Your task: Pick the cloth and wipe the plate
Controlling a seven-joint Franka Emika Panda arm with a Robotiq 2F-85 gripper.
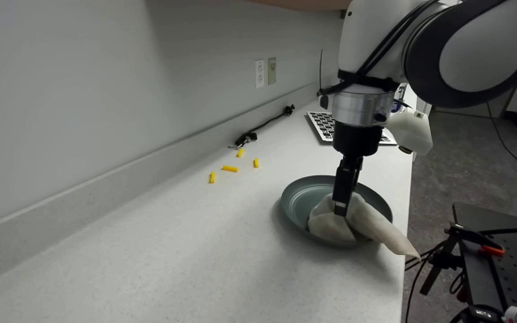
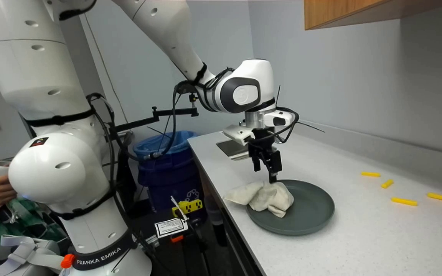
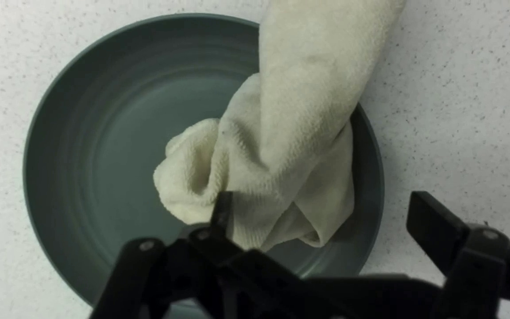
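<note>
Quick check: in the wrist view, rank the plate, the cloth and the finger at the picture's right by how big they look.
1. Plate, partly covered
2. Cloth, cut off by the top edge
3. Finger at the picture's right; it sits nearer the camera, so its true size is unsure

grey wall (image 1: 70, 89), white outlet (image 1: 260, 73) beside beige cover (image 1: 272, 71), low backsplash (image 1: 106, 197); speckled pale counter (image 1: 151, 269) along it; wood cabinet (image 2: 343, 13) mounted above, shadow (image 2: 432, 61) on wall beneath; dark grey floor (image 1: 447, 157) past counter edge; blue lined bin (image 2: 169, 178) near counter
</note>
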